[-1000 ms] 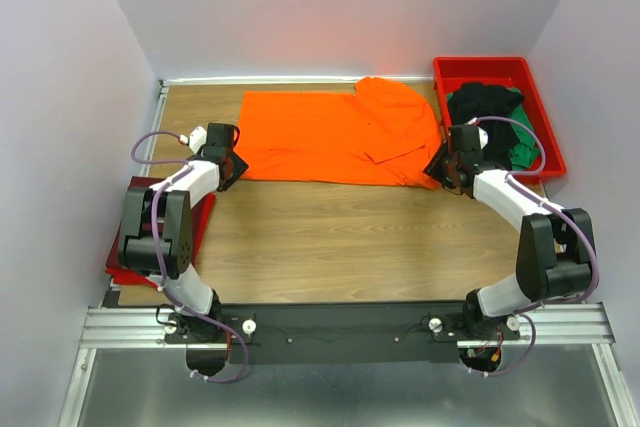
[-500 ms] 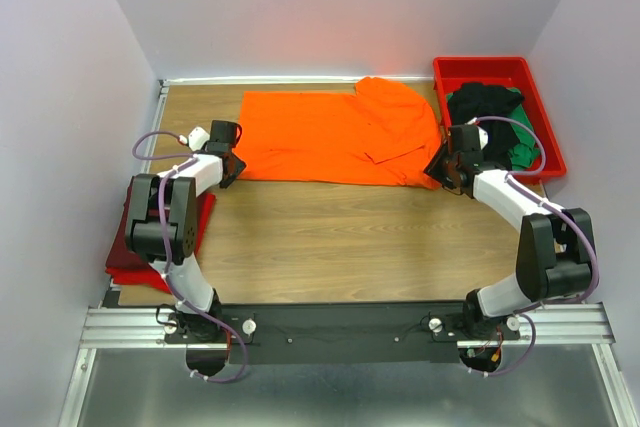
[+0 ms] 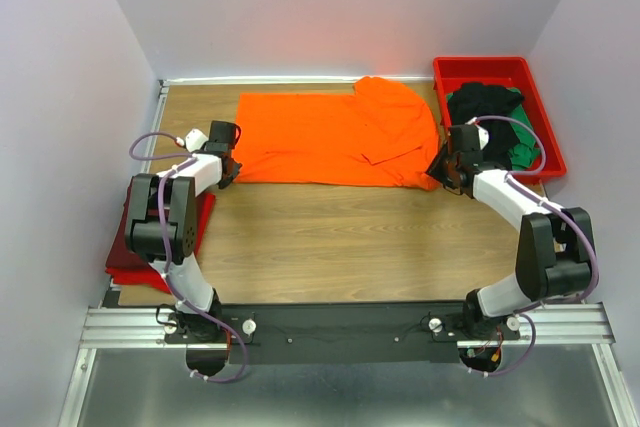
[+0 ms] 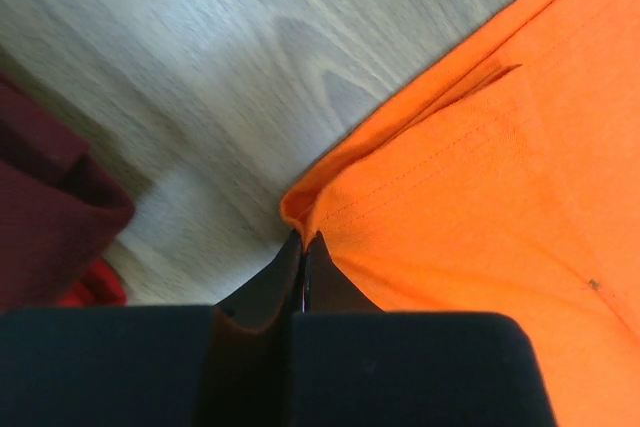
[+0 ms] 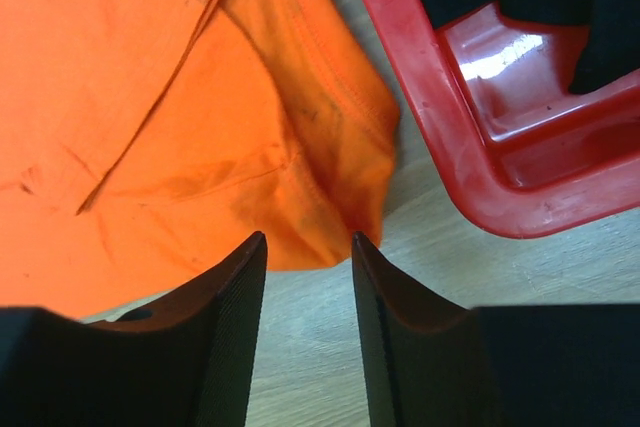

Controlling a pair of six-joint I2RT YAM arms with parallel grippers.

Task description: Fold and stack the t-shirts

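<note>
A bright orange t-shirt (image 3: 330,137) lies spread flat at the back of the wooden table. My left gripper (image 3: 233,173) is at its near left corner. In the left wrist view the left gripper (image 4: 304,239) is shut, and the corner of the orange cloth (image 4: 470,177) puckers at its tips. My right gripper (image 3: 441,171) is at the shirt's near right corner. There the right gripper (image 5: 308,239) stands open, its fingers either side of the orange hem (image 5: 150,97) and low over the wood.
A red tray (image 3: 490,65) at the back right holds black (image 3: 485,102) and green (image 3: 522,155) shirts; its corner (image 5: 450,147) is close to my right fingers. A maroon and red stack (image 3: 125,262) lies at the left edge, beside my left arm, with maroon cloth (image 4: 50,207) near the left jaws.
My left gripper has closed on the orange shirt's near left corner, and the left arm's elbow has drawn in. The right arm has stayed still and open.
</note>
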